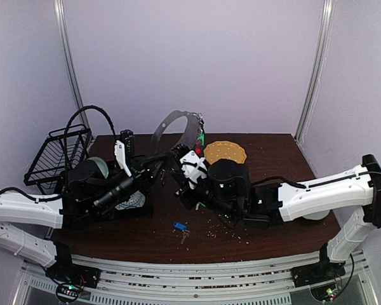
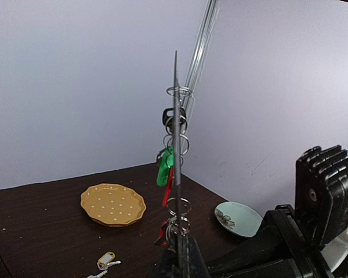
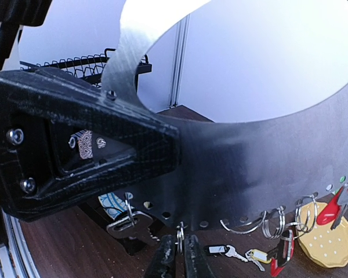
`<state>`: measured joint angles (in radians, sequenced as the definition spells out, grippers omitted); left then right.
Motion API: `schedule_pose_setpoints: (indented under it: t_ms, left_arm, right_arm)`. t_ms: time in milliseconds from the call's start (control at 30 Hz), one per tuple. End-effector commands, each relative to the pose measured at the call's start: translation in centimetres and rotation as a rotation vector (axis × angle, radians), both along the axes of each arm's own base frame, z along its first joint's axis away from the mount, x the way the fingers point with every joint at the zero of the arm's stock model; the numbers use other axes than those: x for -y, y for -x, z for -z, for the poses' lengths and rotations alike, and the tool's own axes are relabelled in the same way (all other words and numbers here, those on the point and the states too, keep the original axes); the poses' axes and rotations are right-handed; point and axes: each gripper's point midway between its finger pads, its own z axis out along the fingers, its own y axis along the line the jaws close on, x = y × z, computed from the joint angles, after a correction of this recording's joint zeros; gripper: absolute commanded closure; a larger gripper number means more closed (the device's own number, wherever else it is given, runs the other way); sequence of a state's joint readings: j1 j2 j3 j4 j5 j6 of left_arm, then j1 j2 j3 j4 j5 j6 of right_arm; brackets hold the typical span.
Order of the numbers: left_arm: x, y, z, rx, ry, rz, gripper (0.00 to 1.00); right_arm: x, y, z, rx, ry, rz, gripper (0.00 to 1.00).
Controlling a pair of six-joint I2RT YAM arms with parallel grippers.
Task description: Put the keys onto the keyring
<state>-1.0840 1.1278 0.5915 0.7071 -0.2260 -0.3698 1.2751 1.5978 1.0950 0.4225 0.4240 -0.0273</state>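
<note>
Gripping keyring [image 3: 249, 162] upright, L tool [image 2: 178, 258] clenched at its 6 o'clock; R tool [image 3: 178, 262] pinches small split ring [image 3: 179, 233]; blue-tag key [image 1: 180, 227] on desk [image 1: 273, 159].

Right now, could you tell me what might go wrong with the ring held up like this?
The ring stands upright, clamped low by the left gripper; a slip could tip it and swing the hung keys. The blue key lies on the table near the front edge, where a sweep could knock it away.
</note>
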Motion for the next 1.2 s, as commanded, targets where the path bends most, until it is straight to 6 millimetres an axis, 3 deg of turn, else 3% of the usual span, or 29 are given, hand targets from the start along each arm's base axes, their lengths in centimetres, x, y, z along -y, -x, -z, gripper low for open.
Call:
schedule_pose_setpoints:
  t_ms: [0,100,500,833,1133,1167]
  left_arm:
    - [-0.3,0.5,-2.9,0.05,0.104,0.015,1.0]
    - [-0.3,0.5,-2.9,0.049,0.104,0.016,1.0]
    - [-1.6,0.2,-1.3,-0.034,0.146,-0.007,1.0]
    - [-0.3,0.6,-0.2,-0.099,0.174,0.073,1.0]
    - [1.3,1.3,-0.3,-0.102,0.193,0.16,1.0]
    - [1.3,1.3,-0.3,-0.105,0.19,0.162,0.95]
  right_arm:
    - [0.0,0.2,-1.4,0.011,-0.032,-0.03,0.94]
    - [0.2,0.2,-1.1,0.011,-0.018,-0.022,1.0]
    - [2.2,1.7,-3.0,0.052,-0.082,-0.09,1.0]
    - [4.0,2.4,-4.7,0.105,-0.172,-0.132,1.0]
    - [3.6,2.9,-5.0,0.131,-0.151,-0.183,1.0]
    - [3.7,2.7,-5.0,0.132,-0.151,-0.172,1.0]
